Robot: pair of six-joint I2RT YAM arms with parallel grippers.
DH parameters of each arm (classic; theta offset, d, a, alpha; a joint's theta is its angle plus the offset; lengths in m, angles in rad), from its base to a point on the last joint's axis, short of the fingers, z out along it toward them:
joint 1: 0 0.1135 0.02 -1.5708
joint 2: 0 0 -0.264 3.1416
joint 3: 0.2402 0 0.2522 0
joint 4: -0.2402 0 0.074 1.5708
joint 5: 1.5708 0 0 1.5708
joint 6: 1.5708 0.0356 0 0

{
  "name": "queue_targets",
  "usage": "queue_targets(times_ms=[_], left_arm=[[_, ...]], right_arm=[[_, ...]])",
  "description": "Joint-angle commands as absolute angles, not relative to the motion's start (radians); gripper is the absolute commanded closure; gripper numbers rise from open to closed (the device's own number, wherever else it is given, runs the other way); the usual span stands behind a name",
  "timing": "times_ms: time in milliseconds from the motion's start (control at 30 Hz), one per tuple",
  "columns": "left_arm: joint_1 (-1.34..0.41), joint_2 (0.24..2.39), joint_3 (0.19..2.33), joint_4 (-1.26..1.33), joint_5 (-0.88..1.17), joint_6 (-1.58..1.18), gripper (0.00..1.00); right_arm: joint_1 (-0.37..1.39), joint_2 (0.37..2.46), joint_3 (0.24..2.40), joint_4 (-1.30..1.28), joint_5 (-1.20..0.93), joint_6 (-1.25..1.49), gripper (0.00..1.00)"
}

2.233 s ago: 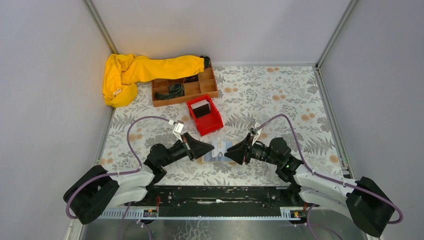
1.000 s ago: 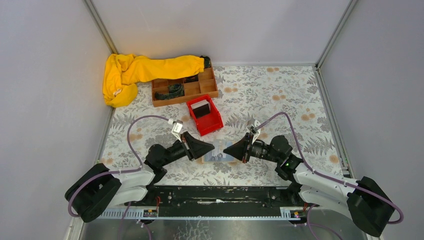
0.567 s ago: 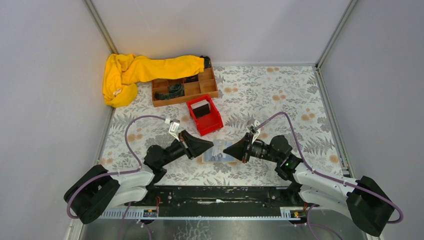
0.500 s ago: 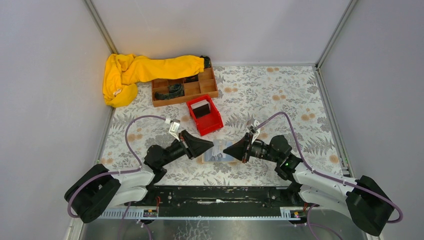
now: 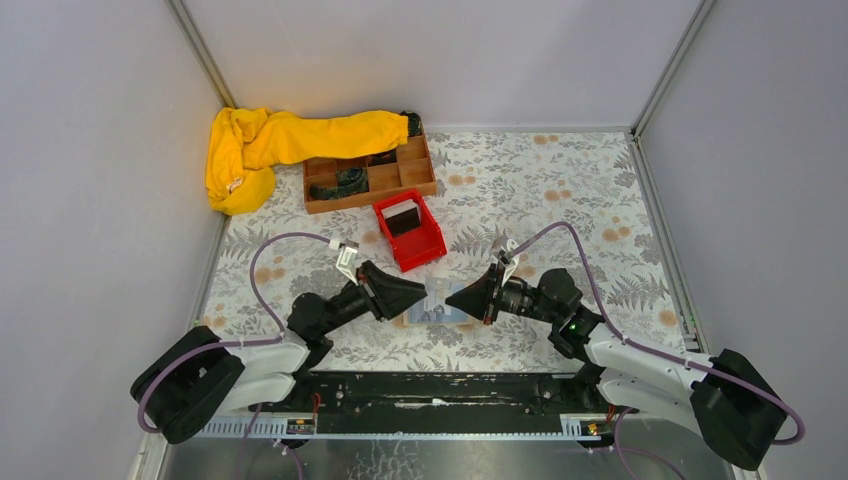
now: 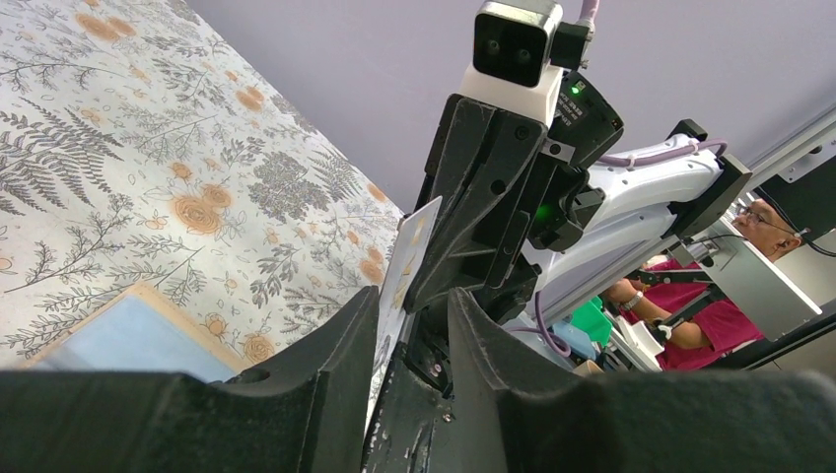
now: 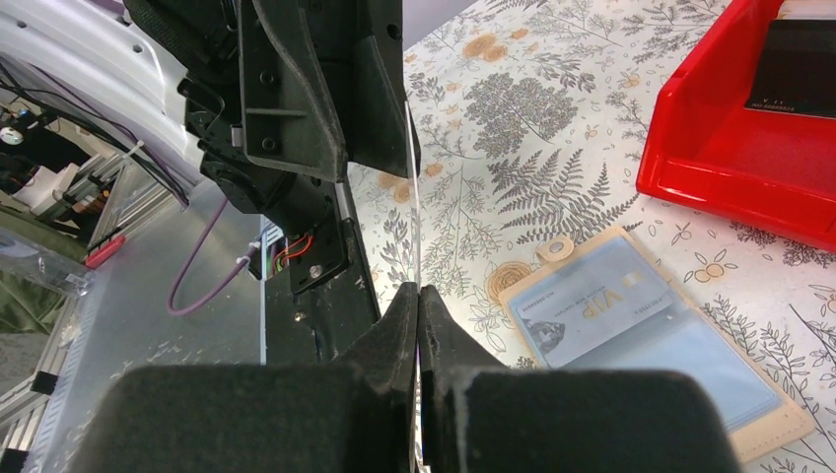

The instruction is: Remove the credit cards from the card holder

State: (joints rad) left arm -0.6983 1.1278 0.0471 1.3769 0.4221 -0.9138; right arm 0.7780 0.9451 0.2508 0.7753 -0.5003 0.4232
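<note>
You are dealing with a whitish card [image 6: 412, 246] that looks thin, light, stiff and slick. It is probably wanting a flat pinch across its faces near one short end, never pressure on the edges. The right pincer [image 7: 418, 291] is doing just that: it is clenched on the card's near end and holding it in the air above the card holder [image 7: 690, 389].

The left pincer [image 6: 414, 301] is standing released, its jaws apart on either side of the card. Whether one pad is brushing the card, you cannot tell.

The holder is lying flat on the tabletop [image 5: 540, 190] between the arms. It looks soft and thin, so it is likely sliding or lifting if a card is dragged out without pinning it. One more card [image 7: 592, 315], printed VIP, is sitting in its pocket, and a dark card [image 7: 803, 69] is lying in the red bin [image 7: 690, 138].

From above, the held card is showing between the two pincers. Any further cards under the VIP one are not showing.
</note>
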Motion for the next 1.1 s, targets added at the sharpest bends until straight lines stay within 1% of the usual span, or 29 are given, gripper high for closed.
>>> queue_targets(times_ms=[0, 267, 433, 567, 967, 1067], left_arm=[[-0.696, 1.116, 0.036, 1.438, 0.439, -0.898, 0.60], [-0.697, 1.158, 0.035, 1.474, 0.439, -0.900, 0.60], [-0.696, 1.184, 0.029, 1.503, 0.444, -0.908, 0.65], [-0.696, 1.191, 0.024, 1.514, 0.444, -0.910, 0.66], [-0.696, 1.222, 0.018, 1.536, 0.441, -0.907, 0.65], [-0.696, 1.229, 0.017, 1.540, 0.440, -0.908, 0.67]], right_arm=[[0.765, 0.935, 0.310, 0.813, -0.516, 0.414, 1.00], [0.764, 0.933, 0.310, 0.818, -0.515, 0.419, 1.00], [0.759, 0.932, 0.322, 0.813, -0.513, 0.416, 1.00], [0.756, 0.941, 0.336, 0.813, -0.520, 0.415, 1.00], [0.750, 0.946, 0.370, 0.815, -0.532, 0.414, 1.00], [0.748, 0.945, 0.372, 0.817, -0.532, 0.416, 1.00]])
